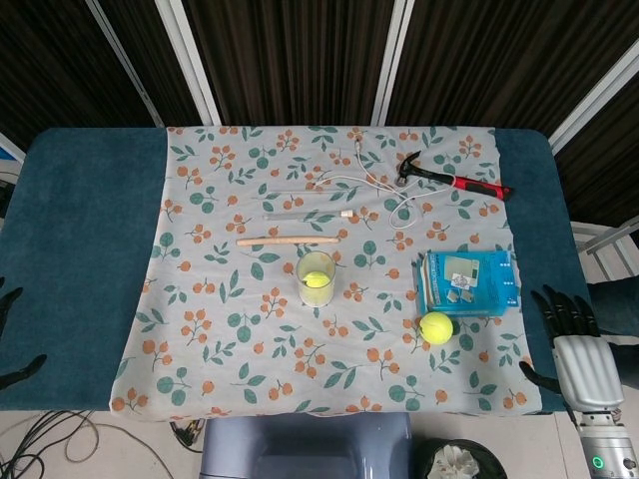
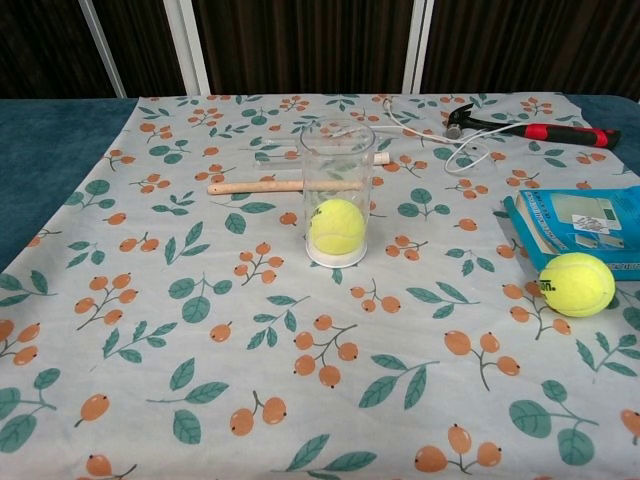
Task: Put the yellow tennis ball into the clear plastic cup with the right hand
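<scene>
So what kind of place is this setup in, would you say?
Probably a robot test or lab station, not a home: a teal table under a floral cloth, unrelated props like a hammer and tennis balls, and loose cables on the floor.

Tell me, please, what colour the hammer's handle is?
The hammer has a red and black handle, clearest in chest view.

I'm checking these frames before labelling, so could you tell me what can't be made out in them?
- Left hand: head view, cut off by the left edge; only dark fingertips show, so its state is unclear. The chest view shows neither hand.
- Blue box: chest view, cut off by the right edge; its print is too small to read.
- Ball in the cup: the far side is hidden in both views.
- White cable: head view, too thin to trace its ends.
</scene>
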Tool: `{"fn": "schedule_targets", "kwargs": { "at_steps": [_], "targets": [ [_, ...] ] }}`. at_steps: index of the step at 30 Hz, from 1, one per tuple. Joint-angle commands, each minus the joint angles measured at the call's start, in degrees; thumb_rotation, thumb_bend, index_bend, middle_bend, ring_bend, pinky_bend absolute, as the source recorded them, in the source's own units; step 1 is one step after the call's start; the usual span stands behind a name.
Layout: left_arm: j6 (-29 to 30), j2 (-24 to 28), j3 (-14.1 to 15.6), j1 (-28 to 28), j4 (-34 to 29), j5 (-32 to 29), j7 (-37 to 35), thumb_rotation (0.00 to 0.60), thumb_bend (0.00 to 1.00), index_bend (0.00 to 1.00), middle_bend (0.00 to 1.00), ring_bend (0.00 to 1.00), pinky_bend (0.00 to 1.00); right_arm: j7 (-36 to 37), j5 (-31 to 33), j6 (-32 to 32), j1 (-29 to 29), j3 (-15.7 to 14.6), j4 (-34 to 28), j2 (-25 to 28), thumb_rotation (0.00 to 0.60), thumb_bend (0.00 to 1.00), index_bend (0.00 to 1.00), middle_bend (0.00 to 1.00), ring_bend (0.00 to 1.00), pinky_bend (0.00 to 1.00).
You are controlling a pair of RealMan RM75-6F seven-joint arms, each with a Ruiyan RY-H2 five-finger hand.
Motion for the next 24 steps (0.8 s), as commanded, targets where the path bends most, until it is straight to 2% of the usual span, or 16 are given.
{"fn": "schedule_targets", "kwargs": {
  "at_steps": [1, 9, 14, 21, 24],
  "targets": [
    [-0.1, 0.0, 0.0, -0.1, 0.0, 0.0, 0.1, 0.6, 0.02, 0.13, 0.0, 0.0, 0.0, 0.2, 1.8, -5.7, 3.2, -0.1, -2.8, 0.7, 0.6, 0.25, 0.0, 0.0, 0.05, 0.0],
    [-0.1, 0.0, -0.1, 0.0, 0.0, -0.3, 0.0, 0.6, 0.02, 0.13, 0.0, 0.0, 0.0, -4.0, 4.7, -11.7, 7.5, 0.3, -3.9, -3.5, 0.6, 0.25, 0.0, 0.0, 0.06, 0.0],
    [-0.5, 0.0, -0.1, -0.2, 0.0, -0.6, 0.1, 0.6, 0.02, 0.13, 0.0, 0.0, 0.0, -7.7, 8.1, -15.0, 9.9, 0.5, -2.2, -7.9, 0.6, 0.24, 0.0, 0.0, 0.06, 0.0],
    [-0.1, -0.4, -0.8, -0.1, 0.3, -1.5, 1.2, 0.6, 0.02, 0.13, 0.0, 0.0, 0.0, -11.3, 11.9, -15.0, 11.2, 1.0, 2.2, -13.9, 0.6, 0.25, 0.01, 0.04, 0.14, 0.0],
    [-0.1, -0.4, -0.8, -0.1, 0.2, -1.8, 1.1, 0.6, 0.02, 0.13, 0.0, 0.0, 0.0, -12.1, 12.8, -14.6, 11.4, 1.0, 3.8, -15.6, 0.6, 0.25, 0.04, 0.07, 0.18, 0.05]
  ]
}}
